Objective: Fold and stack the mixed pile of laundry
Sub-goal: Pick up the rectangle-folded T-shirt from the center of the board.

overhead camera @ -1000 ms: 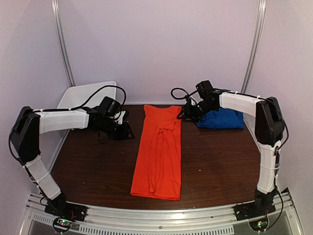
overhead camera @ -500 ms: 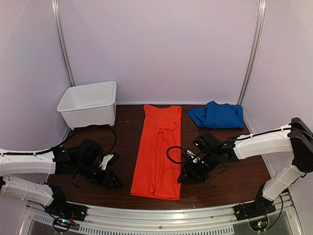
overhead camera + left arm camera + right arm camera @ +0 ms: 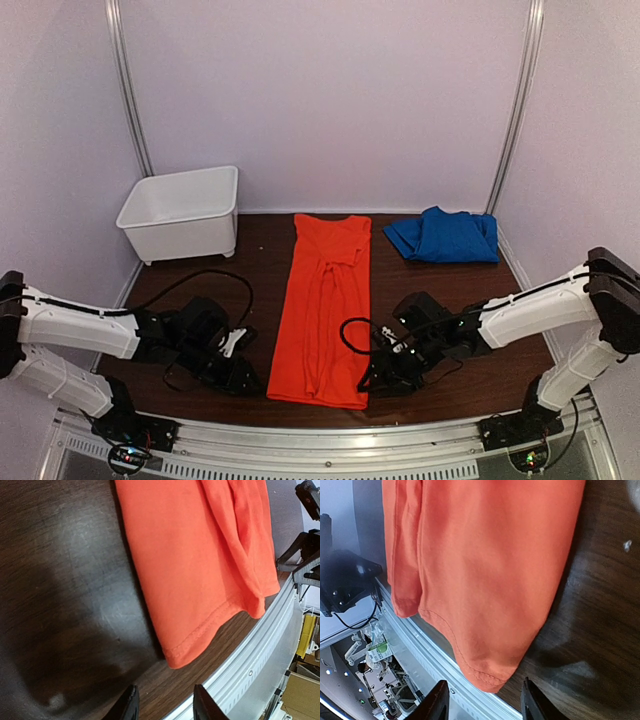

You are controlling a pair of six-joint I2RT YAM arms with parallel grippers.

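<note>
Orange-red T-shirt (image 3: 325, 305) folded to a long strip, mid-table (image 3: 450, 320), running far edge to near edge. Blue garment (image 3: 445, 236) bunched at the far right corner. Left gripper (image 3: 248, 380) low by the shirt's near-left hem corner, right gripper (image 3: 373, 380) by the near-right one. Both have jaws apart, gripping nothing.

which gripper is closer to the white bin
Left. The left gripper sits by the orange shirt's near left corner, on the bin's side; the right gripper is across the shirt, by its near right corner.
</note>
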